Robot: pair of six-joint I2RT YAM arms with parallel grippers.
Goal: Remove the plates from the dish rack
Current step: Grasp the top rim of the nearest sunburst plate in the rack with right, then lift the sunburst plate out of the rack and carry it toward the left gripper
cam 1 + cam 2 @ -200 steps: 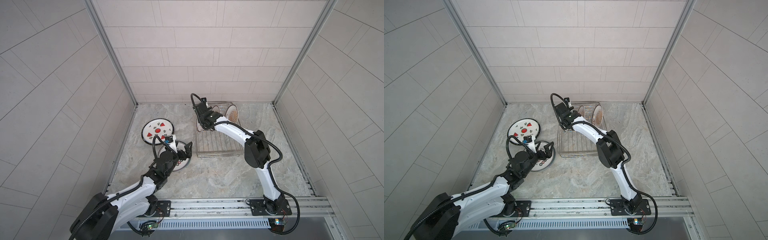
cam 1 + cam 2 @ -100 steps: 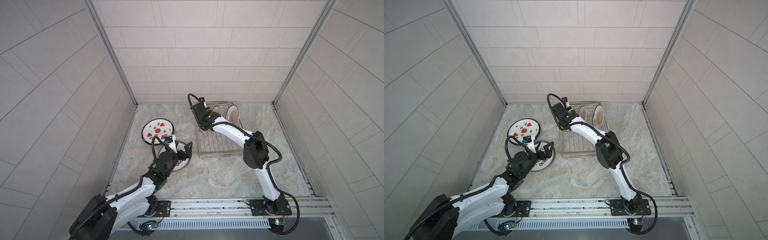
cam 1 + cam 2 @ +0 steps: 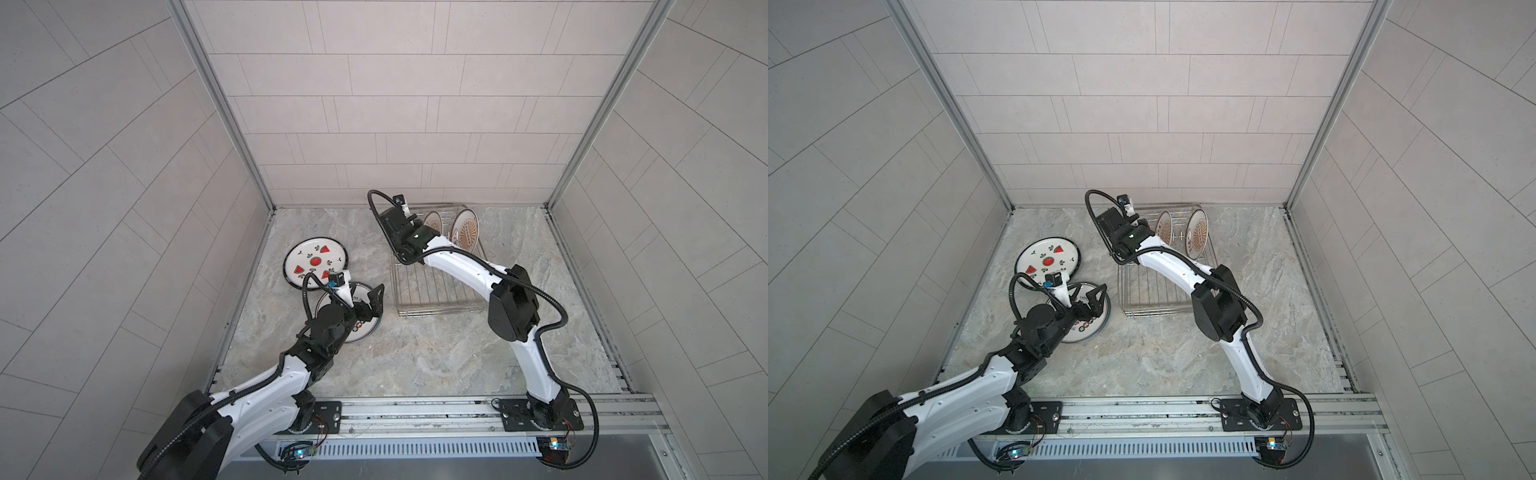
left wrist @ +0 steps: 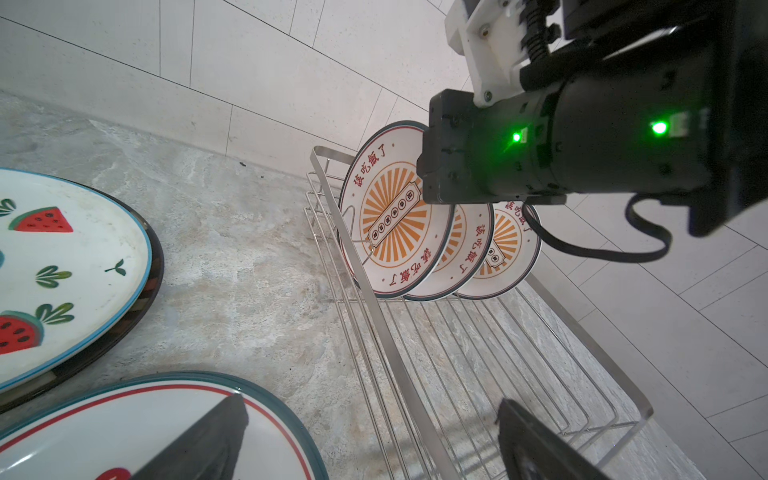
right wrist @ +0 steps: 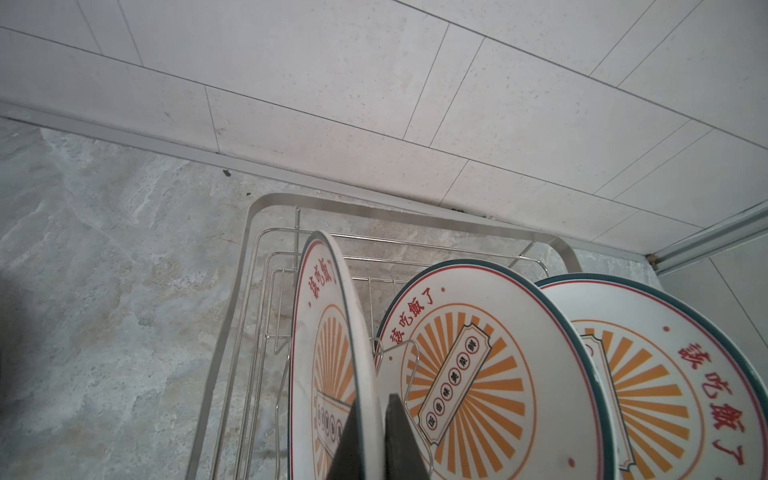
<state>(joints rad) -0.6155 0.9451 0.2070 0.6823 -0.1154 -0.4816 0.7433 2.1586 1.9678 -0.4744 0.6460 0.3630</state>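
The silver wire dish rack stands at the back, with three orange sunburst plates upright at its far end. My right gripper is shut on the top rim of the leftmost plate, which the arm hides in both top views. The two other plates stand free beside it. My left gripper hangs open and empty over the edge of a red-ringed plate lying flat. A watermelon plate lies beyond it.
The rack's near half holds only bare wires. The back wall runs close behind the rack. Marble floor lies open in front of both arms, and the left wall passes near the watermelon plate.
My right gripper shifted slightly left over the rack and its jaws closed on the leftmost sunburst plate's rim. The left arm has barely moved.
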